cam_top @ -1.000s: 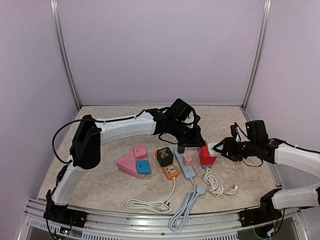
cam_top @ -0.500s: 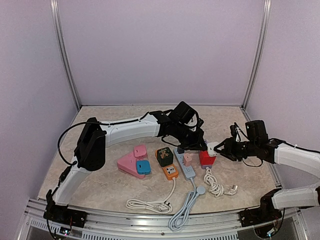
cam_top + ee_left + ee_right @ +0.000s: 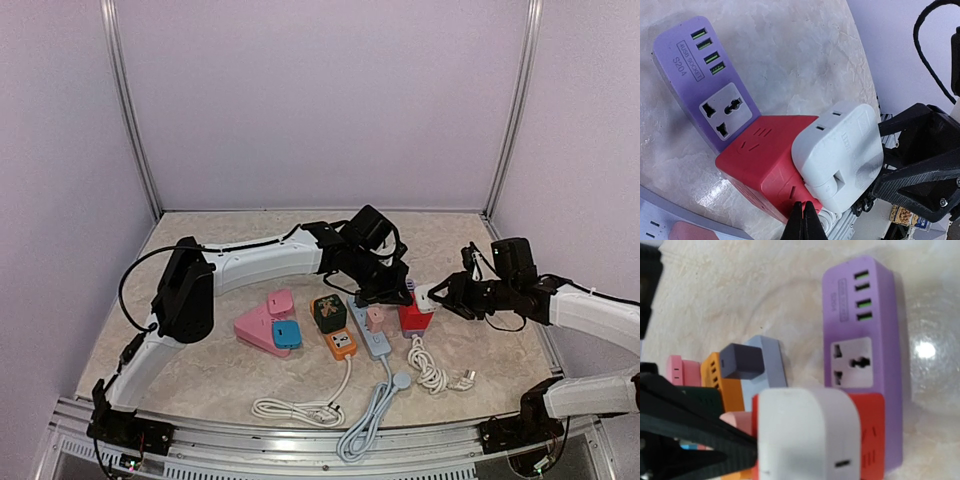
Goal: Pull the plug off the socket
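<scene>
- Braced against the near edge of the red socket cube (image 3: 760, 165): left gripper (image 3: 804, 220), clenched on nothing, probably there to pin the base down during the pull.
- Plugged into the cube's face toward the right arm: white plug (image 3: 837, 155), not yet out.
- Set either side of the plug's outer end: right gripper (image 3: 437, 297); clamped or only close, cannot tell.
- Touching the cube from behind: purple power strip (image 3: 700, 80).
- Counted: one white plug, one red cube, one purple strip, one grey strip (image 3: 375, 342), three cords (image 3: 430, 375).

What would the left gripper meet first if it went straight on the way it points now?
Probably the red plastic cube socket, near its lower edge beside the white square plug; depth is unclear.
</scene>
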`<state>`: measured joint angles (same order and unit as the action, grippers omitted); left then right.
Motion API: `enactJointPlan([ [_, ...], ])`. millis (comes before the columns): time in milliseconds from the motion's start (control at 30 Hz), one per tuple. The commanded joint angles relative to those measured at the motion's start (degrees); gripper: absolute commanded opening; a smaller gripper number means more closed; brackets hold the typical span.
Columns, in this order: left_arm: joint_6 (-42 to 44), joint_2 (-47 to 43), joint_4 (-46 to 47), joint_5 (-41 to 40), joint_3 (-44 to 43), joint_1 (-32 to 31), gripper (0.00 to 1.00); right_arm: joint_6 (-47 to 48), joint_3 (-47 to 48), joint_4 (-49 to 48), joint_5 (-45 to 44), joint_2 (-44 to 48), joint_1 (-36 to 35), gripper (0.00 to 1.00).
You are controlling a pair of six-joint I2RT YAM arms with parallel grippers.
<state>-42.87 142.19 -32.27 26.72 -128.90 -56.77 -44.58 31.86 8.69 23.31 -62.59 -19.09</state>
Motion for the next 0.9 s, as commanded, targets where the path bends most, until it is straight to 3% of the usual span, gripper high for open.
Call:
enactJointPlan([
  [0,1.4,2.5,-3.4,-0.4,-1.7,-0.4,0.00,0.5,1.8,-0.3,0.2,0.5,0.5,0.46],
  [167,1.4,3.3,-4.2,0.0,-3.0,-0.4,0.00,0.3,1.8,-0.4,0.1,0.4,0.4,0.45],
  [400,1.1,4.1,-4.6,0.3,-3.5,-0.4,0.00,0.3,1.9,-0.7,0.6,-0.3,0.4,0.37],
  [867,1.4,5.3,-6.0,0.3,-4.9,-0.4,0.00,-0.8,1.7,-3.8,2.3,-2.7,0.1,0.39],
])
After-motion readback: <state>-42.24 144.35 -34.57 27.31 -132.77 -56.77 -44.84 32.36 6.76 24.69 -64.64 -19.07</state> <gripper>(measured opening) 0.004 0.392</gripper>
